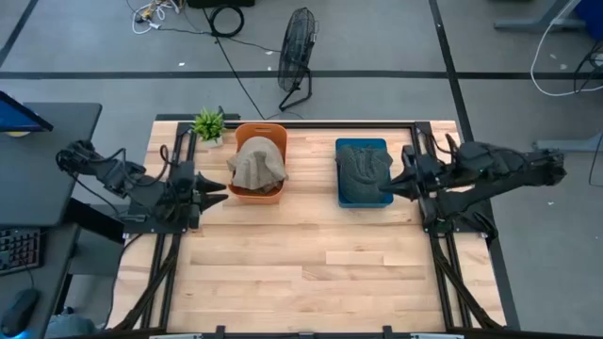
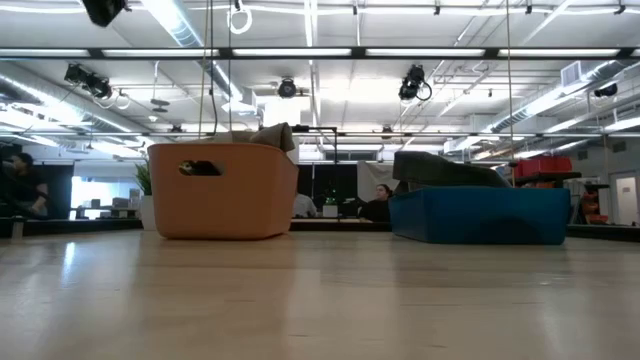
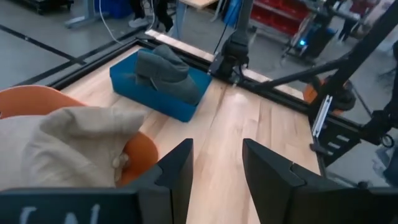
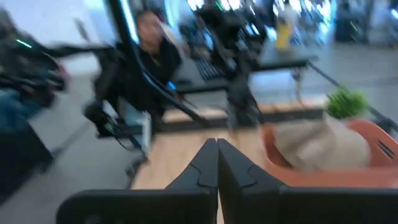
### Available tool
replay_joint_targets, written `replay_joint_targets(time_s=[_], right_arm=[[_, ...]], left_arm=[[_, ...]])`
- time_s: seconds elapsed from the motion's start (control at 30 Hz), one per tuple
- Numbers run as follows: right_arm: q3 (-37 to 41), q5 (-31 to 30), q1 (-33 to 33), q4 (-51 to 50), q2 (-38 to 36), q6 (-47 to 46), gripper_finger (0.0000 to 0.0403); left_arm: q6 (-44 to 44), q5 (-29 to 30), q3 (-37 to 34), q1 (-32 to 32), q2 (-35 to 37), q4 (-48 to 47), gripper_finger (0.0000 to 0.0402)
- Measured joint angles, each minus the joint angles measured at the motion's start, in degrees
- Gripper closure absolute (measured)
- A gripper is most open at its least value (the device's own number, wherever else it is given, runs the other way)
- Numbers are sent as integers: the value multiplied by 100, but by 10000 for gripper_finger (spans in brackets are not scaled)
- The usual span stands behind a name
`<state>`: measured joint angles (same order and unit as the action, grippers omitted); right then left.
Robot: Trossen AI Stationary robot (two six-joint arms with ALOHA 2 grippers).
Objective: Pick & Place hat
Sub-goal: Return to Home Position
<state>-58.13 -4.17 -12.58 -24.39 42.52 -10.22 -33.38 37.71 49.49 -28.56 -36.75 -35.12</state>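
Black caps [image 1: 364,168] lie heaped in the blue bin [image 1: 362,142] toward the far side of the table [image 1: 311,273], rising above its rim; judge them light, soft and limp, so you would best pinch one at its stiffer brim or at a raised fold of the crown. The orange bin [image 1: 247,196] beside it holds a mound of tan hats [image 1: 256,162]. The left gripper [image 1: 221,186] hovers just left of the orange bin, fingers parted and empty, while the right gripper [image 1: 386,185] sits just beside the blue bin's right wall, fingers pressed together on nothing.
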Motion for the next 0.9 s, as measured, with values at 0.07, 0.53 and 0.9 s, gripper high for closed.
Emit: replay_joint_targets(time_s=[0.07, 0.53, 0.9], right_arm=[[551, 181, -5, 741, -285, 58, 403], [2998, 276, 19, 2369, -2352, -260, 403], [4102, 379, 20, 2934, -3965, -282, 403]], left_arm=[[56, -3, -359, 49, 312, 210, 260], [637, 272, -1759, 562, 2009, 1134, 260], [903, 275, -2235, 840, 3044, 1231, 260]])
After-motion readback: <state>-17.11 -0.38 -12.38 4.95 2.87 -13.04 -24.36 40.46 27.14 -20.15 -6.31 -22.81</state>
